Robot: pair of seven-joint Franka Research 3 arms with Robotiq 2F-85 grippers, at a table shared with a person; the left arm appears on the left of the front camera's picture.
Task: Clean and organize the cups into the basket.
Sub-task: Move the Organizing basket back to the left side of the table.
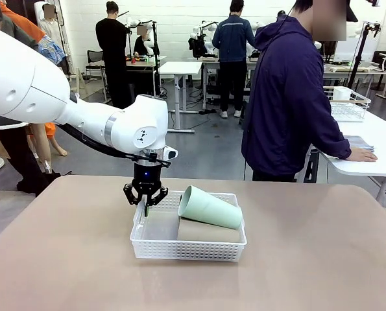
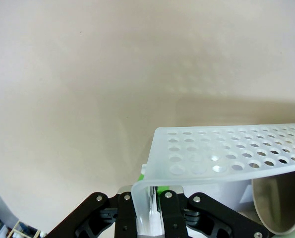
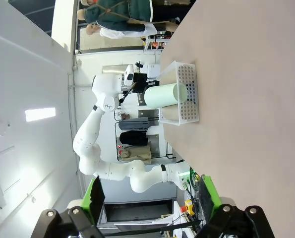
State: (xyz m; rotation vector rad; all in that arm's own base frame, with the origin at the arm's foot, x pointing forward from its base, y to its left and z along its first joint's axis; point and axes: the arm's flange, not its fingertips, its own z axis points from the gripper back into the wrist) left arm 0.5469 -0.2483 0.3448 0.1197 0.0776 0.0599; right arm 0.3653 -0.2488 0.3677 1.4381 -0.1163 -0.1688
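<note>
Front view: left gripper [image 1: 145, 205] jaws are pinching the basket [image 1: 187, 248] wall; mint cup [image 1: 209, 207] is lying inside.

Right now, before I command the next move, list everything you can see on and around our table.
Basket: one, white, lattice sides, middle of the table.
Green cup: one, pale mint, on its side in the basket, resting on the brown cup, mouth toward the left tool.
Brown cup: one, tan, lying in the basket under the green cup.
Table: one, beige top.
Wire basket: one, white, on the far table at the right.
Person: one, dark jacket, beyond the far edge, hand on the neighbouring table.
Left tool: shut on the basket's left rim.
Right tool: fingers apart, holding nothing, well back from the basket.
</note>
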